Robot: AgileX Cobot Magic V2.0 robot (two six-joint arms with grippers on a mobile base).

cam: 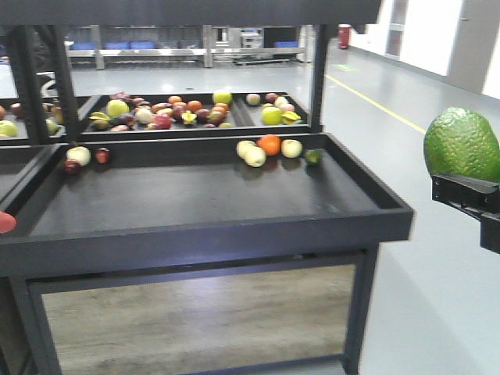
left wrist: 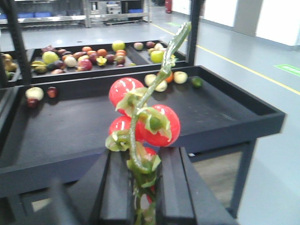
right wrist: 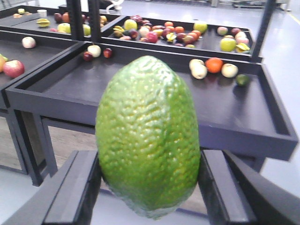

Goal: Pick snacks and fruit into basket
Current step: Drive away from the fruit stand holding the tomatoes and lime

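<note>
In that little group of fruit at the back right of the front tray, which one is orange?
The orange fruit, second from left in that group; its neighbours are pale cream, and the small one at the far right is dark green.

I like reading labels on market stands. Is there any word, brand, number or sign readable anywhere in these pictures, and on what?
None can be read.
The avocado held between the right gripper's fingers carries no sticker or print.
The tomatoes on the vine in the left gripper carry none either.
The black display tray shows no tags.
A green floor marking is too blurred to read.
</note>
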